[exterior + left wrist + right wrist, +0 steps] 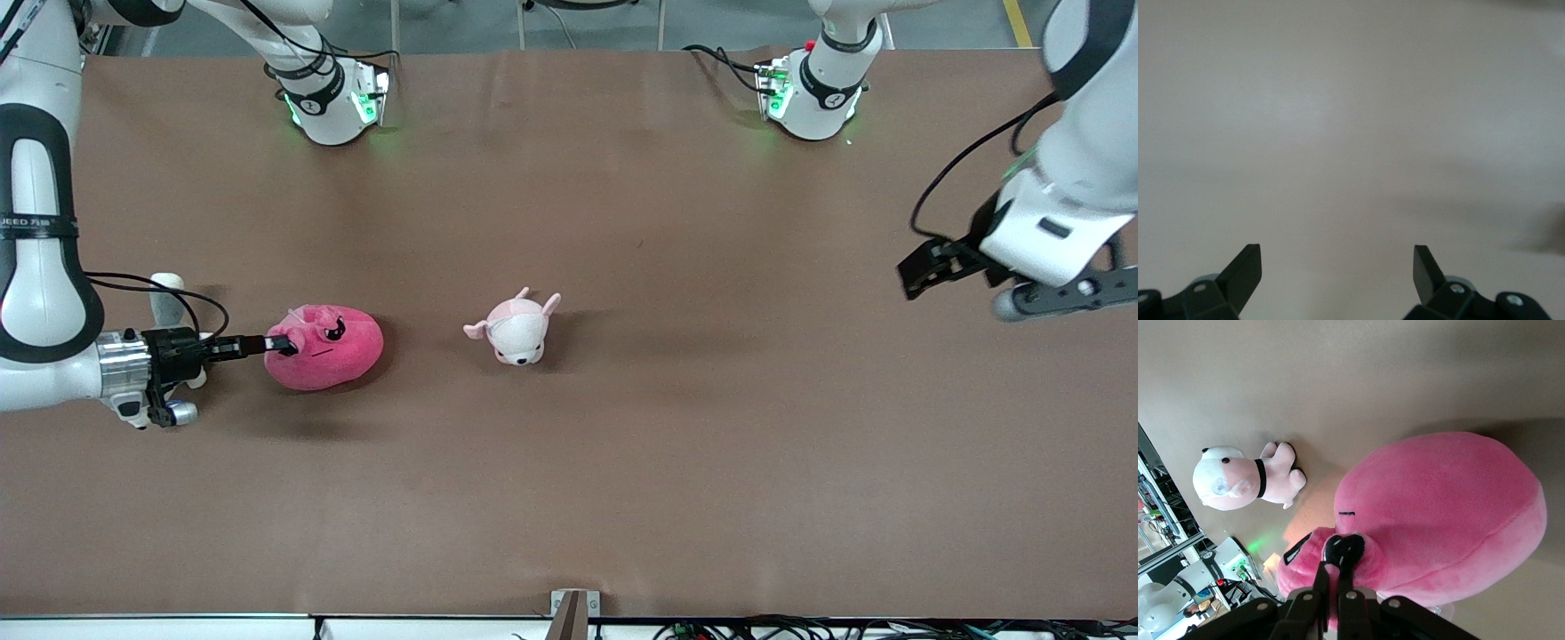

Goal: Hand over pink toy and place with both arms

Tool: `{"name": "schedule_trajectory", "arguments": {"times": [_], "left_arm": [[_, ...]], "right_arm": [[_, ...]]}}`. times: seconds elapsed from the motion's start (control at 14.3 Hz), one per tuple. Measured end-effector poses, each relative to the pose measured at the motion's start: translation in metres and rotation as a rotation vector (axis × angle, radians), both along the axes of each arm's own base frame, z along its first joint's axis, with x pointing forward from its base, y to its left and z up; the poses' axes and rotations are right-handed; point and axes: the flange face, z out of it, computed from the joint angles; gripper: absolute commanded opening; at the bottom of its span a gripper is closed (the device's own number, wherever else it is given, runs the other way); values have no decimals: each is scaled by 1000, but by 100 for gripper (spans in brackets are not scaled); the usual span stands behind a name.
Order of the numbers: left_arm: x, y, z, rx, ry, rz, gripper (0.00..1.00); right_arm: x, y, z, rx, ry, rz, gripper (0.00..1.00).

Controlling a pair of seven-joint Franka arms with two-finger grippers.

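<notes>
The pink toy is a round hot-pink plush with black angry eyes, low at the table toward the right arm's end. My right gripper is shut on its face, pinching the plush by the snout. In the right wrist view the two fingers stand close together on the pink toy, with pink fabric between them at my right gripper. My left gripper is moving through the air over the left arm's end of the table. It is open and empty, with only bare table between its tips in the left wrist view.
A small pale pink-and-white plush animal lies near the table's middle, beside the pink toy; it also shows in the right wrist view. A grey-and-white plush is partly hidden under my right wrist. The brown table spreads round them.
</notes>
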Motion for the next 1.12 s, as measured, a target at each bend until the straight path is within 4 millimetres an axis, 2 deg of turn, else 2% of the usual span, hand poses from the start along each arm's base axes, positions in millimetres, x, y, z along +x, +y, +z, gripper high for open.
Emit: {"name": "schedule_trajectory", "arguments": {"times": [0.07,0.28,0.49,0.63,0.84,1.12], "left_arm": [[-6,12,9,1,7,-23,100],[-28,33,28,-23,41,-36,100],[-50,34,36,-35,50,-37,100],[-61,33,35,-39,57,-39,100],[-74,32,30,-83,78,-37,100],[-81,15,27,-87,87,-68,100]], "right_arm": [[0,-2,-1,0,1,-3,100],[1,-5,4,-2,-5,-10,100],[2,-10,24,-17,3,-32,100],[1,-15,54,-77,-27,-16,100],[-6,-24,111,-245,-104,41,100],[-13,-21,186,-450,-185,40,100]]}}
